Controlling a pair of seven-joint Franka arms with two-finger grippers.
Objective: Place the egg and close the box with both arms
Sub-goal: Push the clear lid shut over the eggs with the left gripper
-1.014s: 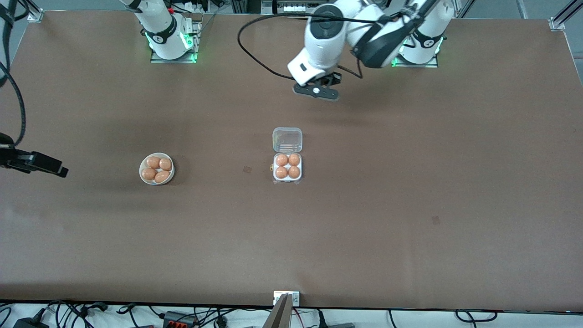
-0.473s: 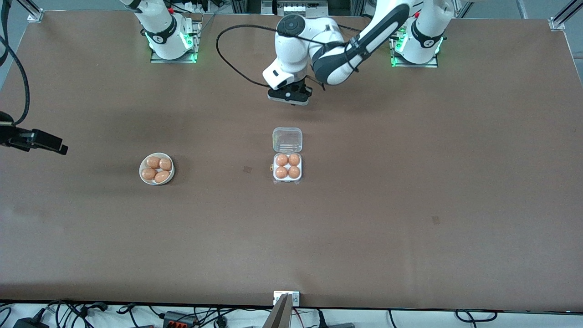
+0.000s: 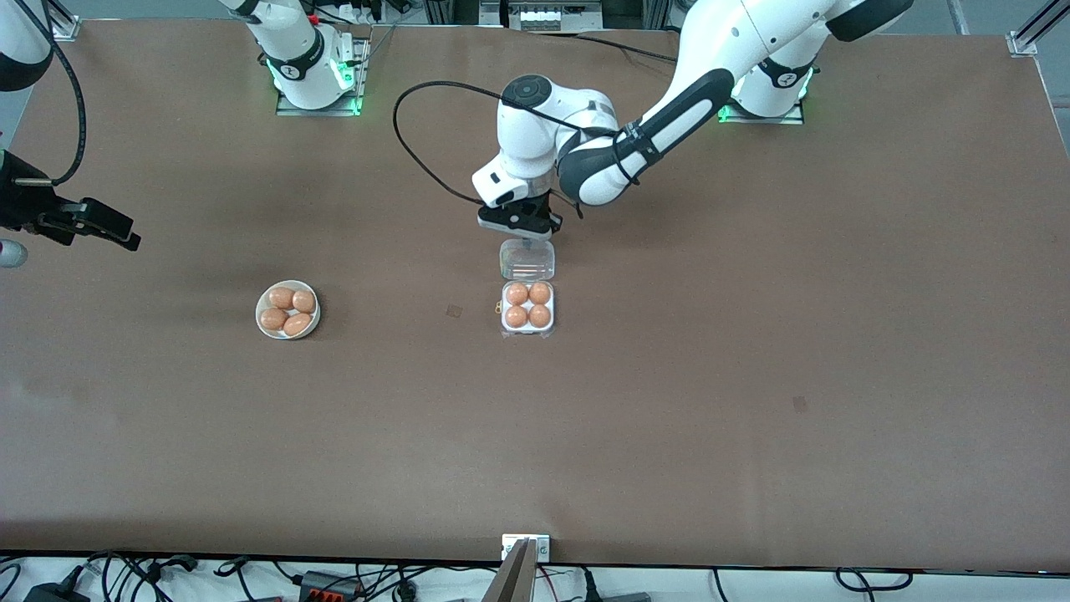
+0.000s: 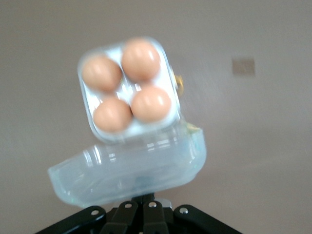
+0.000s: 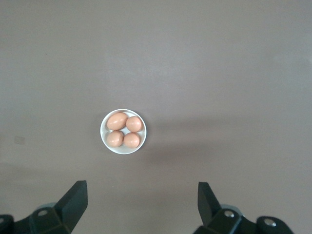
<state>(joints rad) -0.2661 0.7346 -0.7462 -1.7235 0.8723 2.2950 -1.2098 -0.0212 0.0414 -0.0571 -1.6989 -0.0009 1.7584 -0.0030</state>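
No brand, label or writing can be read on anything here.

The box [image 3: 527,308] is a small square white tray with four cups, each holding a smooth orange-brown egg, two by two. One of them, the egg [image 3: 540,293] in the cup nearest the hinge toward the left arm's end, looks no different from its three neighbours. The clear lid [image 3: 527,258] is hinged on the edge farther from the front camera and lies thrown back flat on the table, so tray and lid together make a long shape running straight from the front camera toward the robots' bases. In the left wrist view the lid [image 4: 129,168] shows as a glassy, rounded shell, with the four eggs in the tray just past it.

The left gripper [image 3: 520,221] is low at the lid's outer edge, the edge farthest from the tray. Its fingers are clenched tight together with nothing between them, and the tips sit right at that rim; whether they actually touch it I cannot tell. The tray with the eggs lies just past the lid from those fingertips.

The right gripper [image 3: 107,227] hangs high over the table at the right arm's end, well apart from the box. Its fingers [image 5: 73,200] are spread wide and hold nothing. Straight out ahead of them, some way off, stands a round white bowl [image 3: 287,310] with four more eggs of the same colour.
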